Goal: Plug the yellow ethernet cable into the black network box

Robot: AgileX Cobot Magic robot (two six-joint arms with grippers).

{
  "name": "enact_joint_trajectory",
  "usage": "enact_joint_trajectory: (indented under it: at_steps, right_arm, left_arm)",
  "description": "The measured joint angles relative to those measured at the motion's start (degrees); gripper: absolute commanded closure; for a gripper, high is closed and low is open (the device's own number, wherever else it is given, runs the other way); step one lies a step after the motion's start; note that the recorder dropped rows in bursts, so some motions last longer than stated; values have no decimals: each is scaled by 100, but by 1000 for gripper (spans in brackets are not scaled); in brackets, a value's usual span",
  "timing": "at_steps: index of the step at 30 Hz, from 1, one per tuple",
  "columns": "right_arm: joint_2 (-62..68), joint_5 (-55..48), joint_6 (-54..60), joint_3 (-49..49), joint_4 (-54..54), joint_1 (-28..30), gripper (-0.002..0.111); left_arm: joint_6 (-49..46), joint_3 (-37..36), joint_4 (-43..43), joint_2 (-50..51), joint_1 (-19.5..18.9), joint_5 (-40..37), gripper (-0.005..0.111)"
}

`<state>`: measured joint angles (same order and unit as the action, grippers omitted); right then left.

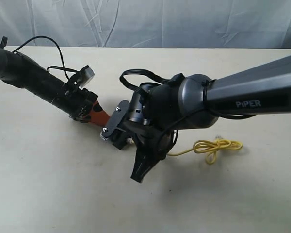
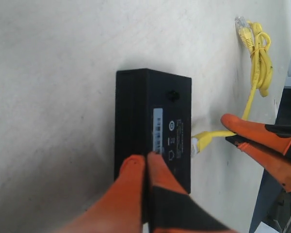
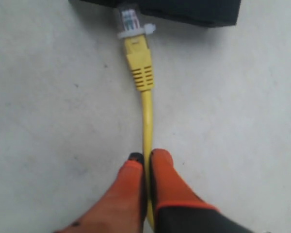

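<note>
The black network box lies flat on the table. My left gripper is shut, its orange fingertips together and resting on the box's top face near the pale label. My right gripper is shut on the yellow ethernet cable a short way behind the plug. The clear plug sits at the side edge of the box; I cannot tell how far in it is. The left wrist view shows the plug touching the box's side. The rest of the cable lies in a tied loop.
The pale table has a grey cloth backdrop behind it. In the exterior view the bulky right arm reaches across the middle and hides most of the box. The left arm comes in from the far left.
</note>
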<state>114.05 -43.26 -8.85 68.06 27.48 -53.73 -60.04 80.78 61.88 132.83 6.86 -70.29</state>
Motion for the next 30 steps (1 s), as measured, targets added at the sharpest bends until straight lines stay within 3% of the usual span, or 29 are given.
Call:
enact_joint_trajectory:
  at_steps: [30]
  right_arm:
    - [0,-13,263,0,-11,0,109]
  left_arm:
    - [120,0,11,0,0,0,107]
